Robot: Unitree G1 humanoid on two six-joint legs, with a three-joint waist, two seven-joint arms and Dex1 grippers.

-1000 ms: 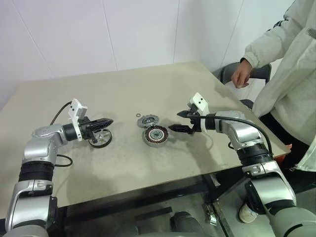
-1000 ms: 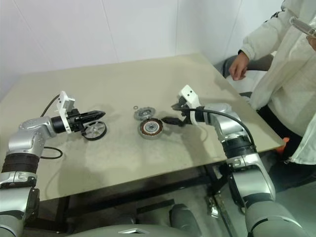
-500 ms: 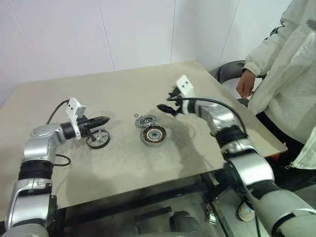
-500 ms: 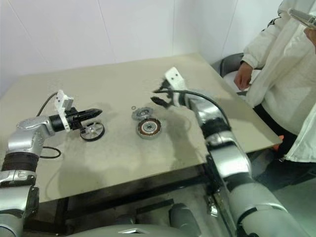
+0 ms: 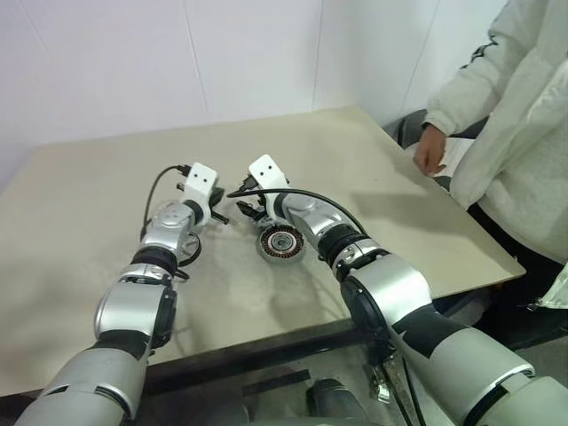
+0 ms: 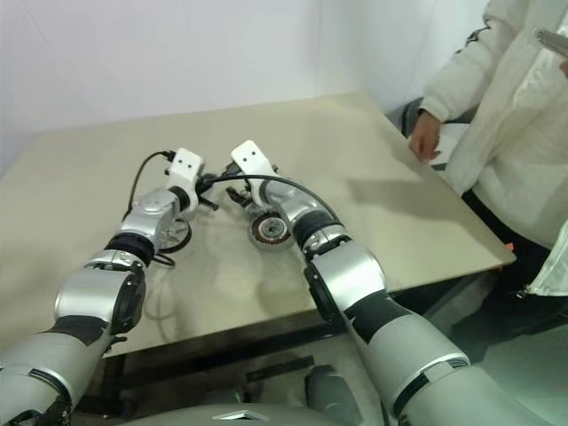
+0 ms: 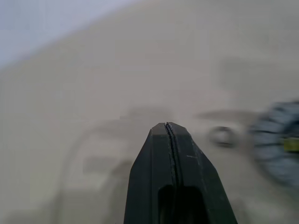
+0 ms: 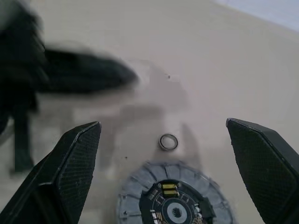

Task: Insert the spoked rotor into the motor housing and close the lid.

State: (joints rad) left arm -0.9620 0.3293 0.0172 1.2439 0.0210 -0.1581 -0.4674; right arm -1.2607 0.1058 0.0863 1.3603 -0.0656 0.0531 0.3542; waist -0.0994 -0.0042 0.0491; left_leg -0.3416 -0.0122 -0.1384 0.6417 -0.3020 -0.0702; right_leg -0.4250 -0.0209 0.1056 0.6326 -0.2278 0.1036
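The motor housing (image 5: 282, 241), a grey cup with copper windings, sits mid-table. Just behind it lies the lid (image 8: 173, 201), a grey notched disc, with a tiny ring (image 8: 168, 141) beyond it. My right gripper (image 8: 162, 124) hovers open over the lid's far side, nothing between its fingers (image 8: 74, 161). My left gripper (image 7: 169, 126) is shut and empty, pointing at the bare table just left of the ring; it shows blurred in the right wrist view. The spoked rotor (image 5: 188, 251) lies on the table, partly hidden behind my left forearm.
A person in a light jacket stands at the table's right side, one hand (image 5: 432, 151) near the far right corner. The beige table (image 5: 106, 186) stretches wide to the left and back. Its front edge (image 5: 266, 342) is close.
Both arms have swung in towards the table's middle: the left gripper left the rotor and moved right, the right gripper moved left over the lid. The camera view barely shifted.
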